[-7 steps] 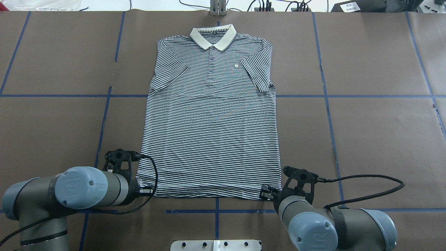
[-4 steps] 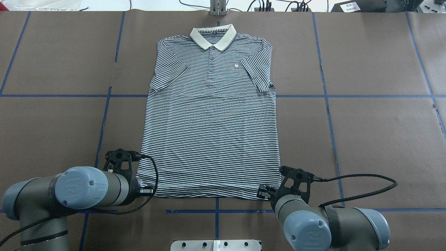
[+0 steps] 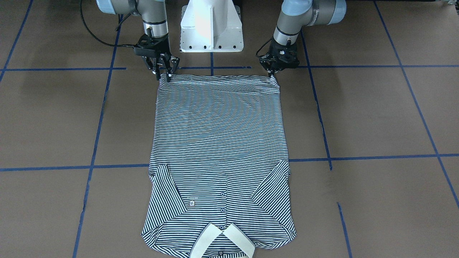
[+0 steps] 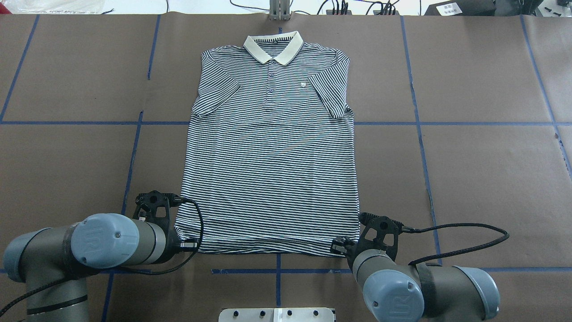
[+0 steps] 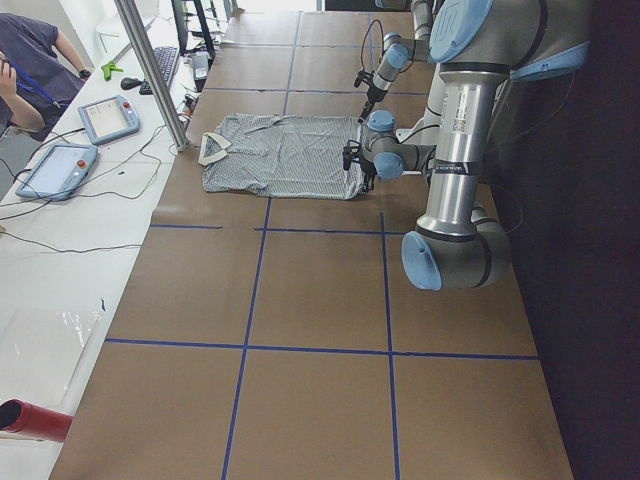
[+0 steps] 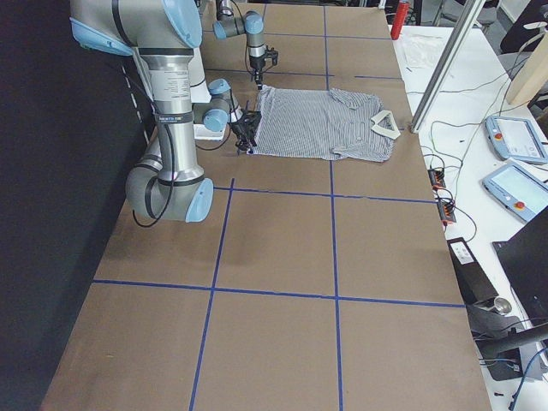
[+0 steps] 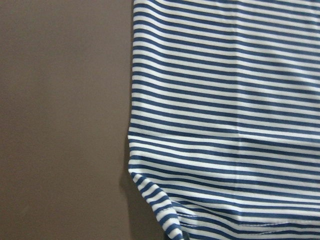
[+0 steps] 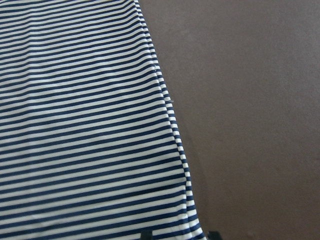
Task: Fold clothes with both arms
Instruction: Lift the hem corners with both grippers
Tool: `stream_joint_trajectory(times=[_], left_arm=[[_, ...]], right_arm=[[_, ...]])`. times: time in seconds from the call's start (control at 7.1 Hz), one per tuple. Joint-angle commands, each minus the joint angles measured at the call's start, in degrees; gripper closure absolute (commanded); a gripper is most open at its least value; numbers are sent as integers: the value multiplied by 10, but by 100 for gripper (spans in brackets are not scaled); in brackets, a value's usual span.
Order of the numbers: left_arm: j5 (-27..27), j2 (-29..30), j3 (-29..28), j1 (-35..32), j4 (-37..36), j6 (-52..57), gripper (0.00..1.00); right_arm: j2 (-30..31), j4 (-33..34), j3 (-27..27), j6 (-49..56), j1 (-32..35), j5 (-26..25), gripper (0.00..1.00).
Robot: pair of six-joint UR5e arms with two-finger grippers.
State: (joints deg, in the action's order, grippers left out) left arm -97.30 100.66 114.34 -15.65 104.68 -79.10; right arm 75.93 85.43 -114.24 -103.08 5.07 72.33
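Two hem corners of the flat shirt point(image 3: 218, 136), upper frame: my left gripper point(image 3: 272, 74) is pinching one, right gripper point(image 3: 163, 76) is straddling the other, jaws apart. Grasping step; next likely needs right closing, then even lifting.

From here I read only a UR logo on the left arm's joint cap point(image 4: 103, 240) and the right arm's joint cap point(image 4: 392, 300); the chest patch point(image 4: 303, 86) on the shirt point(image 4: 272, 170) is too small.

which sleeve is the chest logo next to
The sleeve on the robot's right, right in the overhead view: the logo sits just beside its edge. The other sleeve lies clear of the buttons.
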Motion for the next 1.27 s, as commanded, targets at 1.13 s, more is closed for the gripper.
stream_joint_trajectory(times=[1.13], left_arm=[[-17,22,156,-11,-140,9,100]], right_arm=[[8,107,-178,-10,33,20,100]])
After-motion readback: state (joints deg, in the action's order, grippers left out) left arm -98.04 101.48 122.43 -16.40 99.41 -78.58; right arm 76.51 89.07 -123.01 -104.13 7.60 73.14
